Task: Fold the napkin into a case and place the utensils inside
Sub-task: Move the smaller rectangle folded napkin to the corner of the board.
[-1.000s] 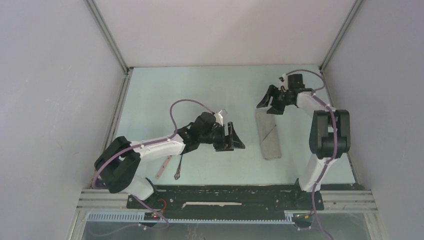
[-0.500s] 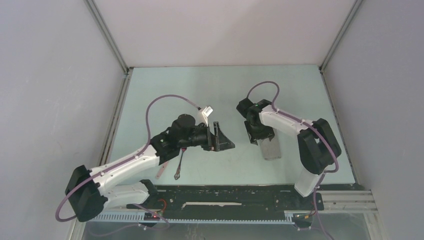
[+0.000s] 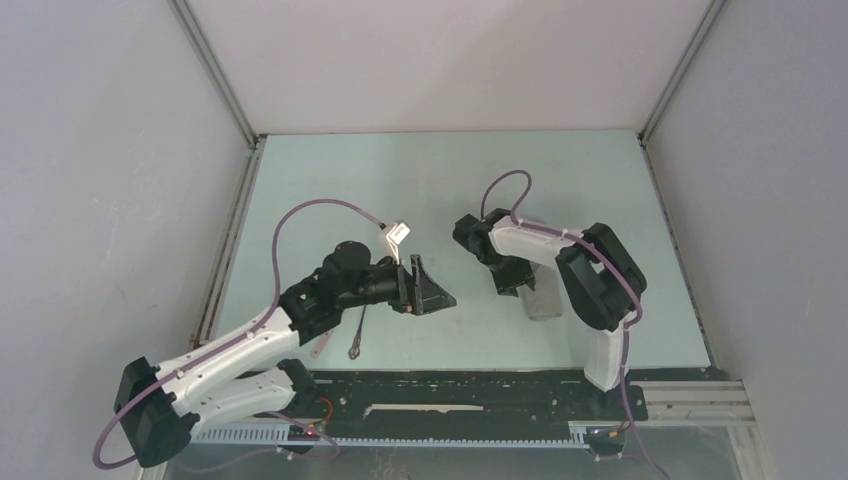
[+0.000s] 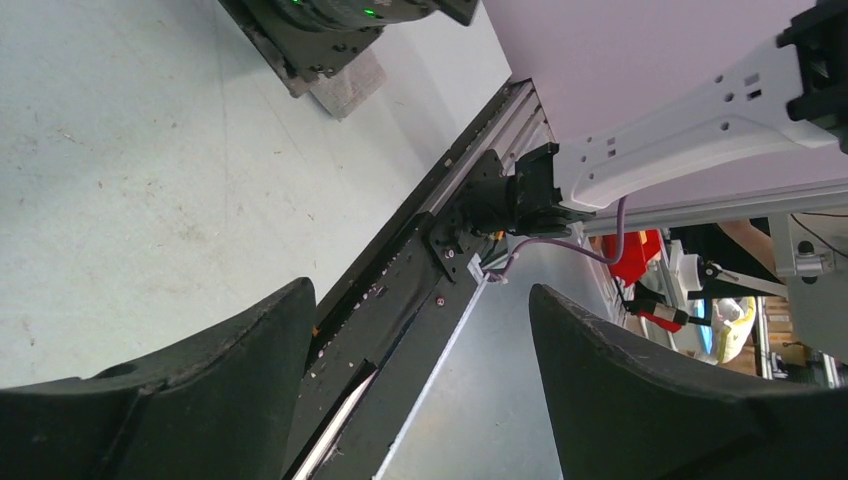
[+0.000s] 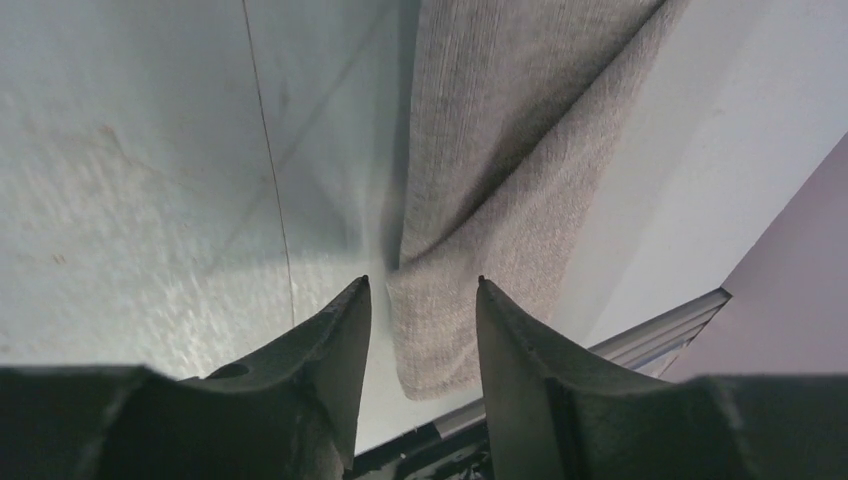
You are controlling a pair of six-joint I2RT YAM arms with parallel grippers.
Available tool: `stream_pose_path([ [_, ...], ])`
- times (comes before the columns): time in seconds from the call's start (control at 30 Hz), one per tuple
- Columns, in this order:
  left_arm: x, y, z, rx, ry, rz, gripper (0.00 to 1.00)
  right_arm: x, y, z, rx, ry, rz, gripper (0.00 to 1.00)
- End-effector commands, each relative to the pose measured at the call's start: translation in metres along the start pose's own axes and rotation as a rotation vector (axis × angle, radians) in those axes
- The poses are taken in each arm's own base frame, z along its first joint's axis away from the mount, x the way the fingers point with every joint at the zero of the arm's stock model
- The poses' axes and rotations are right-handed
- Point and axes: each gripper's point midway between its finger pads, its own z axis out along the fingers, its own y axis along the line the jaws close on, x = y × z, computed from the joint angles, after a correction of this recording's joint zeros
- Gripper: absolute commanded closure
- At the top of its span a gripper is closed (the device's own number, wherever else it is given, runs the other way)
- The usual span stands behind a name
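Both reach inward, left end effector (image 4: 420, 300) wide open, right end effector (image 5: 422, 285) low, half-open astride case (image 5: 500, 150).

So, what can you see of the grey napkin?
The napkin is plain grey matte woven cloth, folded into a narrow oblong, lying on the pale table right of centre. A diagonal fold crosses its top layer. From above, the right arm hides most of it. The right claw stands open astride one folded edge near its end; contact cannot be judged.
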Motion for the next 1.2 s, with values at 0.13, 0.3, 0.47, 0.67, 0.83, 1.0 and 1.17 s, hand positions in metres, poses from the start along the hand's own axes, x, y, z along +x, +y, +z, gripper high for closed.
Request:
stream_pose_path([
  [0.13,0.002,-0.001,-0.011,0.035,-0.013,0.042,0.16,-0.02,-0.02,0.006,0.164,-0.059,0.112,0.54],
  [0.3,0.0,-0.005,-0.014,0.052,-0.022,0.05,0.16,-0.022,-0.019,0.025,0.17,-0.021,0.073,0.51],
  [0.47,-0.003,-0.009,-0.02,0.07,-0.032,0.063,0.16,-0.022,-0.017,0.036,0.194,-0.006,0.073,0.59],
  [0.67,0.001,-0.005,-0.022,0.066,-0.022,0.07,0.16,-0.011,-0.054,0.055,0.262,0.053,0.111,0.82],
  [0.83,0.0,-0.009,-0.023,0.088,-0.024,0.08,0.16,-0.002,-0.101,0.073,0.349,0.117,0.115,1.0],
  [1.0,-0.002,-0.014,-0.024,0.109,-0.02,0.095,0.16,0.01,-0.134,0.091,0.423,0.174,0.098,1.0],
  [1.17,-0.001,-0.015,-0.024,0.117,-0.013,0.104,0.16,0.028,-0.157,0.103,0.473,0.196,0.043,1.0],
])
